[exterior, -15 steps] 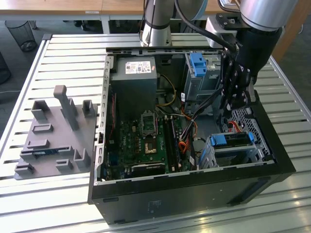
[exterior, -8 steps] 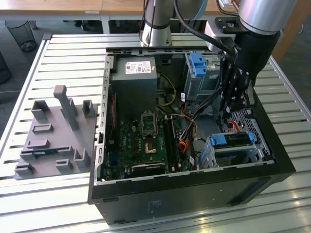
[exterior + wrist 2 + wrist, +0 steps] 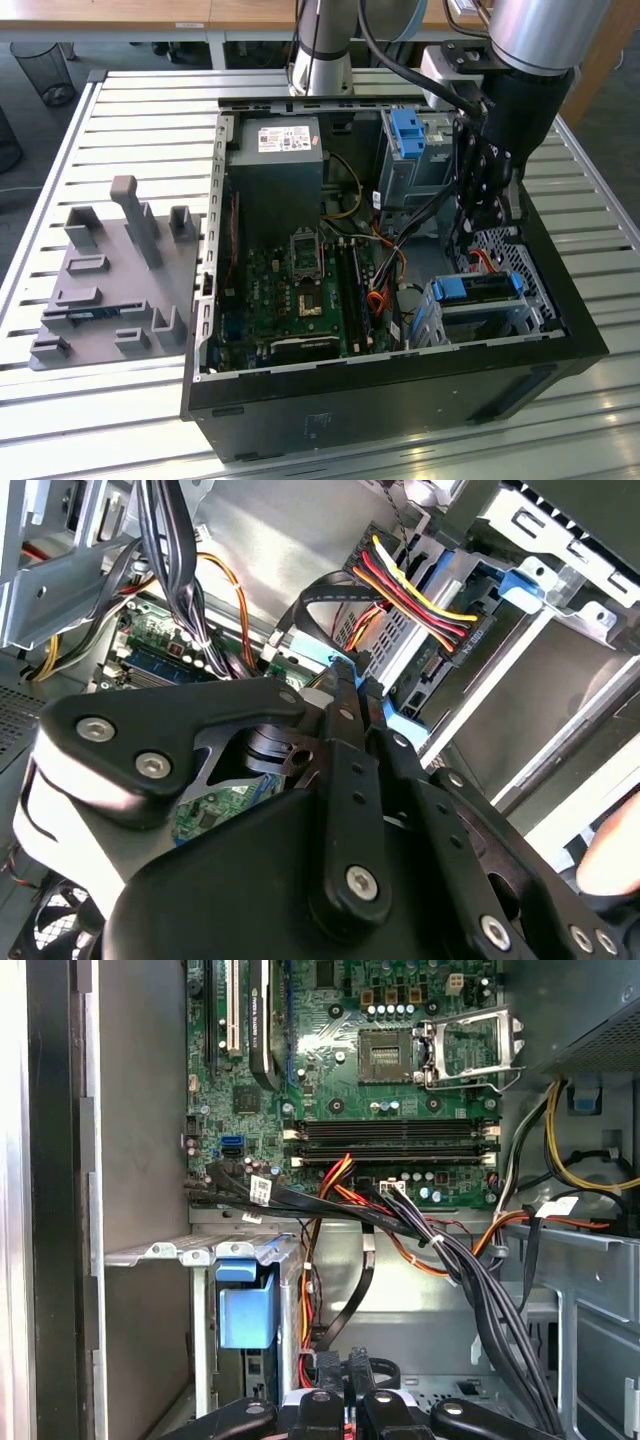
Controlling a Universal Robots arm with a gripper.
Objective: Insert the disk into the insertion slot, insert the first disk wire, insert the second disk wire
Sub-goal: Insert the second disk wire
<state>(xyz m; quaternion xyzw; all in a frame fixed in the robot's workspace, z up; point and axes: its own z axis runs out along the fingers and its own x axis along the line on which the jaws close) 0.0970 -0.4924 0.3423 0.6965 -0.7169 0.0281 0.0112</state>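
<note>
The disk (image 3: 478, 288), silver in its bright blue carrier, lies inside the insertion slot (image 3: 527, 322), the low perforated cage at the case's front on the exterior view's right. My gripper (image 3: 471, 252) reaches down into the case just behind the disk. Its black fingers (image 3: 345, 695) are pressed together, with the tips at the carrier's blue edge (image 3: 405, 725). A black plug with yellow, red and black wires (image 3: 462, 630) sits against the disk's rear. A flat black wire (image 3: 350, 1305) runs down to my gripper (image 3: 344, 1362). Whether the tips pinch anything is hidden.
The open case holds a green motherboard (image 3: 300, 290), a grey power supply (image 3: 275, 170) and a taller grey bay with a blue latch (image 3: 408, 135). Loose cable bundles (image 3: 470, 1280) hang beside my gripper. A grey fixture plate (image 3: 110, 290) lies on the slatted table.
</note>
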